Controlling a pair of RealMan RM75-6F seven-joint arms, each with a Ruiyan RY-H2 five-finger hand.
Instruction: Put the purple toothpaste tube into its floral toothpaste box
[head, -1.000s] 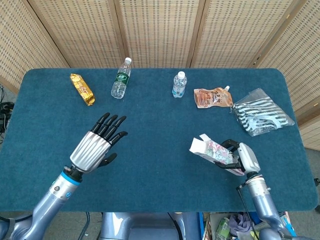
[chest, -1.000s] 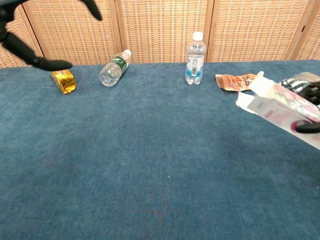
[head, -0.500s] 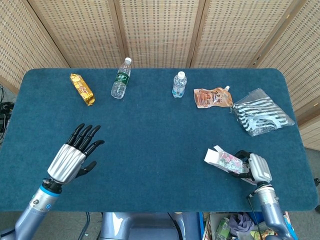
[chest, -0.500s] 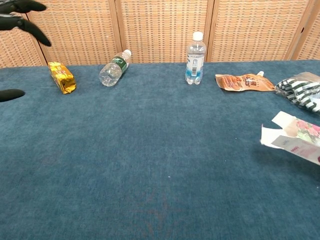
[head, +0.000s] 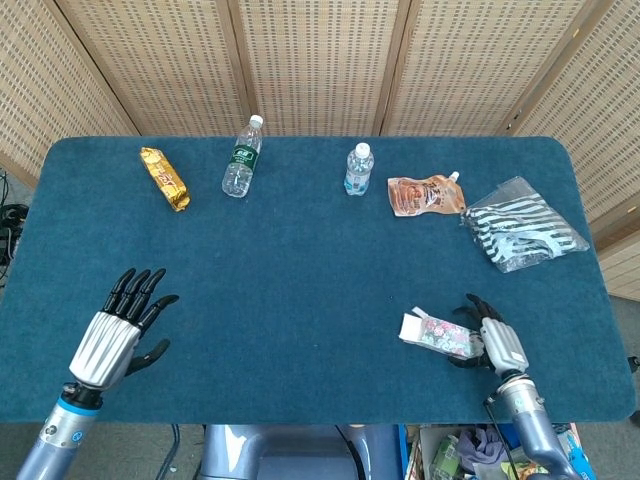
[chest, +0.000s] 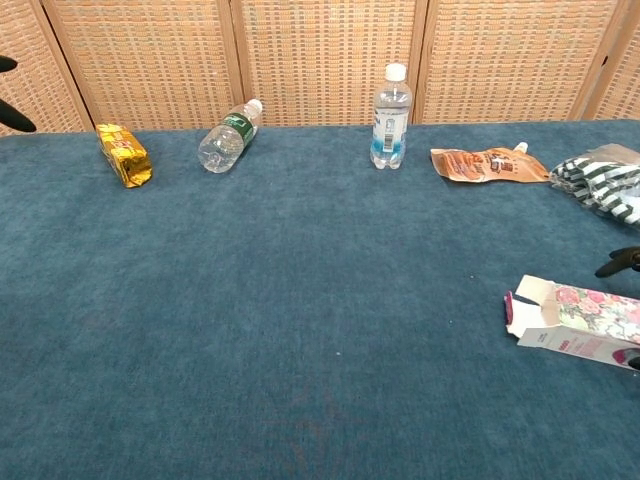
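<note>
The floral toothpaste box (head: 438, 333) lies flat on the blue cloth near the front right, its flaps open toward the left. In the chest view a bit of pink shows at the outer edge of the box's open flaps. My right hand (head: 491, 342) sits at the box's right end with its fingers spread around it; one fingertip (chest: 622, 262) hangs apart above the box. Whether any finger still touches the box I cannot tell. My left hand (head: 112, 333) hovers at the front left, fingers apart, holding nothing.
Along the back lie a gold snack pack (head: 164, 178), a lying bottle (head: 241, 157), an upright small bottle (head: 358, 169), an orange pouch (head: 425, 195) and a striped plastic bag (head: 521, 224). The table's front edge (head: 300, 422) is close to both hands.
The right hand lowered the box onto the cloth and spread its fingers. The left hand drew back toward the front left corner, staying empty.
</note>
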